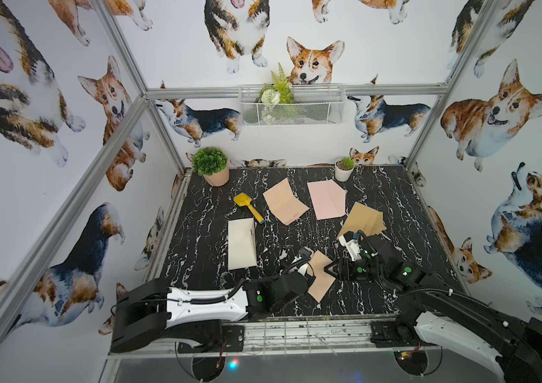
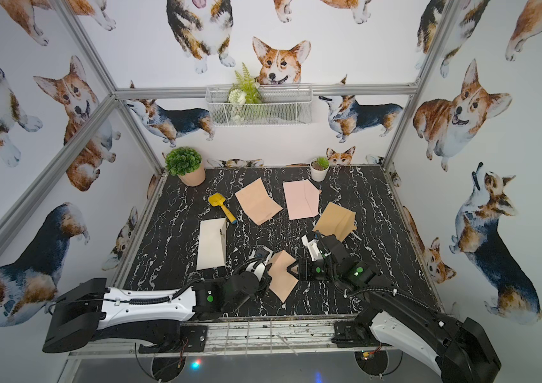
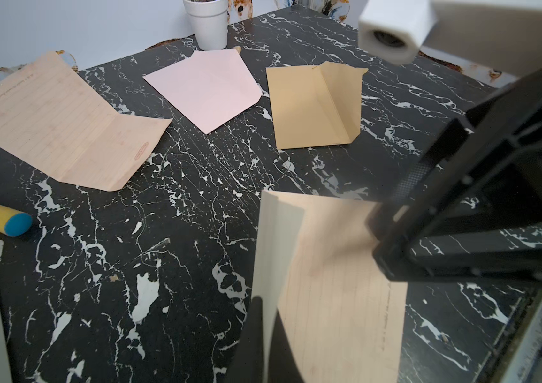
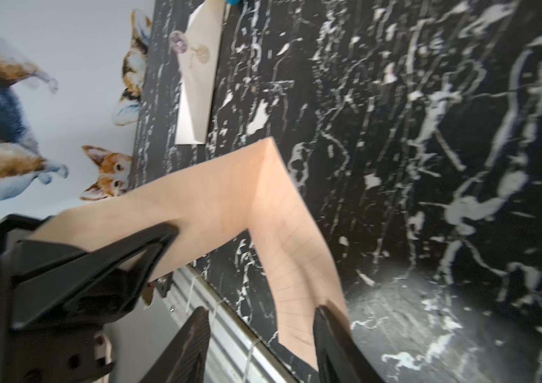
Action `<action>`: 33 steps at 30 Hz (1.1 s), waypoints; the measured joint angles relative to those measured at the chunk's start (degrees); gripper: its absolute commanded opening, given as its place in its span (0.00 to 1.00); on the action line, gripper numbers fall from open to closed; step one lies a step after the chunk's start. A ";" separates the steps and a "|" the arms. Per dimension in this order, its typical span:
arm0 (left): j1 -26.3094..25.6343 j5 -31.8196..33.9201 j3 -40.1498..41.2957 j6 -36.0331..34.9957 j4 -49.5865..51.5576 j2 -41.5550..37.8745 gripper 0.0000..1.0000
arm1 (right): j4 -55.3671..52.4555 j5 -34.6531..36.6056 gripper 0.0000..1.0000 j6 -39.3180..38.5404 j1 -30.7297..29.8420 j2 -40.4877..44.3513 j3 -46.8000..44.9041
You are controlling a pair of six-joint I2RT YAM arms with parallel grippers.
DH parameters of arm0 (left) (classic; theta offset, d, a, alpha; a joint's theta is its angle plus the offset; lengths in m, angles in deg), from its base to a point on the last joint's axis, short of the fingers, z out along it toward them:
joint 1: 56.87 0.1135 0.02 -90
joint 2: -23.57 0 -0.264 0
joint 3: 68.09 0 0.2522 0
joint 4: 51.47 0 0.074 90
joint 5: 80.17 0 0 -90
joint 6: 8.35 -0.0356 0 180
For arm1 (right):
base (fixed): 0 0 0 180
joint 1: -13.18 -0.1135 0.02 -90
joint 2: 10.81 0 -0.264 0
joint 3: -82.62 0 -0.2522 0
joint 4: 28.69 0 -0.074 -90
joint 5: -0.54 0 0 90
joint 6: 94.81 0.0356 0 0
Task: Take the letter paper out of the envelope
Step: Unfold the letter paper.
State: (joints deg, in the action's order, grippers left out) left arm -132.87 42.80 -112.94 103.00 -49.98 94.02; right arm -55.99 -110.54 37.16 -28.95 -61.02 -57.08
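Note:
My left gripper [image 1: 308, 269] [image 2: 268, 265] [image 3: 268, 331] is shut on one edge of a folded, lined peach letter paper [image 1: 321, 277] [image 2: 281, 277] [image 3: 336, 282] [image 4: 229, 199], held up just above the table near the front centre. From the other side my right gripper [image 1: 329, 269] [image 2: 292, 269] [image 4: 261, 310] stands open. The paper's corner lies between its spread fingers, against one of them. The paper is outside any envelope. A brown envelope [image 1: 364, 220] [image 2: 336, 220] [image 3: 309, 109] with its flap raised lies behind the right arm.
On the marble table [image 1: 196, 258] lie a pink envelope [image 1: 326, 199], a second lined peach sheet [image 1: 284, 205], a white envelope [image 1: 241, 243] and a yellow toy shovel [image 1: 248, 207]. Two potted plants [image 1: 213, 167] [image 1: 344, 169] stand at the back edge.

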 measured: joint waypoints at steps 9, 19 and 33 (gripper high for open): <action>1.77 1.03 2.38 4.11 -2.34 -0.81 0.00 | 1.01 3.85 0.54 0.04 -0.22 2.01 -5.20; 3.04 1.36 6.93 7.85 -7.10 -0.72 0.00 | 10.14 2.95 0.54 1.20 -0.26 -3.54 -8.07; 5.49 -1.16 9.88 10.86 -13.14 0.59 0.00 | 28.65 0.33 0.49 3.52 -1.77 -24.26 -6.27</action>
State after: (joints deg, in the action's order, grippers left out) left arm -127.39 41.64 -103.06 113.86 -63.12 94.61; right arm -27.34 -110.21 40.68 -30.72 -85.28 -63.35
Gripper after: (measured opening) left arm 0.049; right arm 0.517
